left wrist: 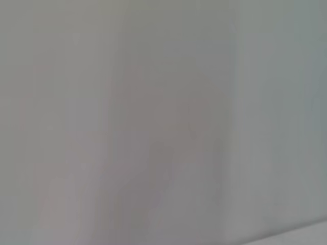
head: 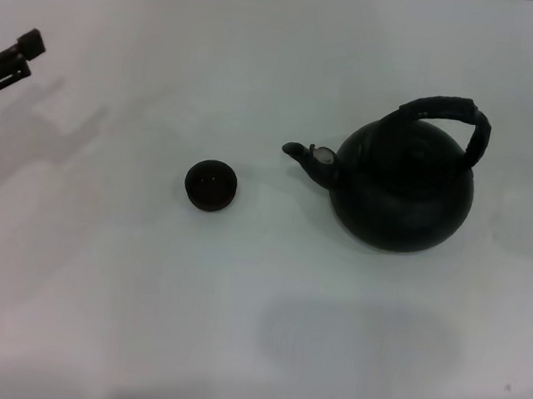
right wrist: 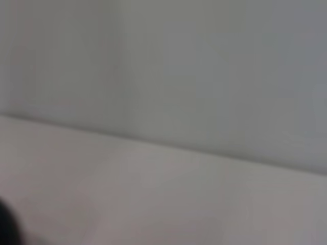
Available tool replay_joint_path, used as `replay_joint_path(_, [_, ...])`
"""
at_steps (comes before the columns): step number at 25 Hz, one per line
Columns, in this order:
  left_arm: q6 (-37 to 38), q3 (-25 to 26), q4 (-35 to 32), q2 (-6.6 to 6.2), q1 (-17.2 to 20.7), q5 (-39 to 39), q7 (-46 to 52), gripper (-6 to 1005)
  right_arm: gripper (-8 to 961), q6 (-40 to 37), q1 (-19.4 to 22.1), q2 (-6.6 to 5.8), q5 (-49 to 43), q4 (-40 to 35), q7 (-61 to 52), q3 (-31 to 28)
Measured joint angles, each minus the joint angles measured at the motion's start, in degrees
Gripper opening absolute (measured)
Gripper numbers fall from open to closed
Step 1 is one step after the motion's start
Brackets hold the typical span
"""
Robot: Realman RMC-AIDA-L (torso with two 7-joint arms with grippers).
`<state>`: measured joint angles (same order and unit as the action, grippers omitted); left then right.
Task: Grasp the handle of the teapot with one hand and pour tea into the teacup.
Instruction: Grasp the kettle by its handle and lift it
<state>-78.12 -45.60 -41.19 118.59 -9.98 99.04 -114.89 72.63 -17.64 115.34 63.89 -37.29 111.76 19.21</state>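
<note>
A large round matte black teapot [head: 402, 195] stands upright on the plain white bench [head: 141, 301], on the robot's right side of the head view. Its short spout [head: 304, 156] points toward the robot's left and carries a pale spot just where it meets the globe body. The thick black arched handle [head: 452, 114], wrapped and ribbed in look, rises over the top of the pot and curves down on the side away from the spout. Nothing touches the handle.

A tiny round dark brown-black teacup [head: 211, 185], low and without a handle, sits on the bench to the left of the spout, apart from the teapot with bare white surface between them. Its mouth faces up; whether anything is inside cannot be told.

The left claw [head: 4, 62] shows at the far left edge of the head view as dark fingers over the bench, well apart from the teacup and holding nothing. Its fingers appear spread, with a gap between them, and it throws a soft shadow on the surface beside it.

The right claw does not show in the head view. The left wrist view gives only a blurred pale surface, and the right wrist view gives pale surfaces with a small dark shape at one corner that cannot be identified.
</note>
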Motion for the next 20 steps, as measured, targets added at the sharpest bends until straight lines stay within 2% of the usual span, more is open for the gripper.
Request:
replay_joint_path(1, [0.1, 1.5, 2.7, -0.04, -0.7, 0.1, -1.9, 797, 770, 1.4, 0.4, 0.0, -0.5, -2.2, -3.5, 2.8])
replay_joint_path(2, [0.1, 1.5, 2.7, -0.04, -0.7, 0.1, -1.9, 797, 769, 2.4, 0.7, 0.03, -0.7, -3.5, -5.5, 4.9])
replay_joint_path(3, [0.8, 3.6, 6.1, -0.06, -1.6, 0.2, -4.6, 798, 769, 3.6, 0.9, 0.04, -0.8, -4.3, -6.7, 6.3])
replay_joint_path(4, [0.9, 3.8, 6.5, -0.05, -1.6, 0.3, -4.9, 798, 769, 4.9, 1.0, 0.05, -0.9, -4.5, -7.6, 7.2])
replay_joint_path(12, [1.8, 5.4, 9.2, -0.03, -2.2, 0.5, -6.0, 799, 767, 17.0, 0.9, 0.14, 2.3, -3.3, -8.8, 7.8])
replay_joint_path(20, [2.8, 5.3, 9.4, 0.06, -2.7, 0.4, -6.1, 800, 765, 18.6, 0.7, 0.47, 6.3, 0.0, -7.9, 10.3])
